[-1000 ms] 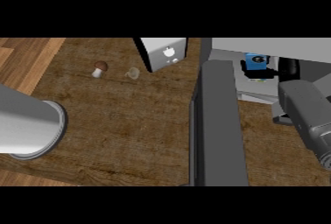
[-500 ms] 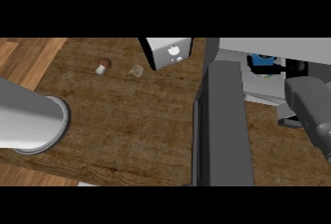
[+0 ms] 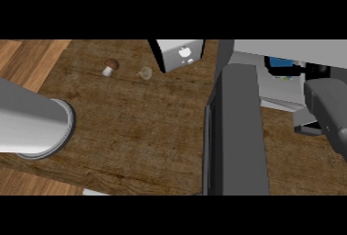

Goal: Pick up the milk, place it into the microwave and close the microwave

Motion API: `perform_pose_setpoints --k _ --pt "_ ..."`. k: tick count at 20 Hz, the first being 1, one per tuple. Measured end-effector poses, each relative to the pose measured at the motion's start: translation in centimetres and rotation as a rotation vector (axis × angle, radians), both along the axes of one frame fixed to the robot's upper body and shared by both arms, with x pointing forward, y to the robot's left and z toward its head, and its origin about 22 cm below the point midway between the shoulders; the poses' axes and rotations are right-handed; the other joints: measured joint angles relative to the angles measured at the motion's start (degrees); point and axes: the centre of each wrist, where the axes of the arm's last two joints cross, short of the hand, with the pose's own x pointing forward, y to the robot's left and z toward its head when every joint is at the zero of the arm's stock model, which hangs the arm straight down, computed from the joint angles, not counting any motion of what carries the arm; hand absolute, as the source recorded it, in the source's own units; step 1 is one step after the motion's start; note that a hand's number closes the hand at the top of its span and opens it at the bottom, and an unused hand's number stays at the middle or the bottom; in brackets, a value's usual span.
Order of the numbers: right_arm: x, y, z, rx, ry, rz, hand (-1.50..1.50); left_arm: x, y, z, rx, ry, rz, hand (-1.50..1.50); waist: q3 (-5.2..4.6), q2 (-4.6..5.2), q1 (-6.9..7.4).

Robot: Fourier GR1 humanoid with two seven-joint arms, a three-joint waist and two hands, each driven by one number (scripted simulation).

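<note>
One blue-and-white milk carton, likely light and rigid so best gripped across its flat sides, sits inside the grey open-doored microwave; finger state can't tell.

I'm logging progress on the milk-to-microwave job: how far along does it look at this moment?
Done: the milk carton appears to be at the open microwave's mouth, beside the right arm, so pickup looks complete. In hand: placing it; the right hand is hidden, so release cannot be confirmed. Left: the microwave door stands open, so withdrawing and closing remain. The left forearm is idle at the left.
</note>
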Motion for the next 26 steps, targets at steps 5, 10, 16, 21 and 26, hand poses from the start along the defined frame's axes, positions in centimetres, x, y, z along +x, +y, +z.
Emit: perform_pose_setpoints --k 5,10,16,21,26 --pt "0.1 -0.4 0.5 -0.021 0.001 -0.042 -1.50 0.4 0.0 0.1 0.010 0.000 -0.005 -1.50 -0.06 0.16 0.39" --pt "1.1 2.5 0.8 0.063 -0.019 0.087 -1.50 0.7 0.1 0.0 0.023 0.010 -0.010 -1.50 0.02 -0.26 0.72" --pt "1.9 6.0 0.9 0.018 0.064 0.159 -1.50 1.4 0.1 0.1 0.037 0.010 -0.015 -1.50 -0.33 -0.67 1.20" --pt "2.6 8.7 1.7 0.002 0.079 0.151 -1.50 1.7 0.1 -0.3 0.035 0.023 -0.019 -1.50 -0.48 -1.15 1.00" --pt "3.0 10.4 2.4 -0.041 0.056 0.148 -1.50 1.8 0.1 -0.8 0.040 0.048 -0.029 -1.50 -0.47 -1.36 0.10"
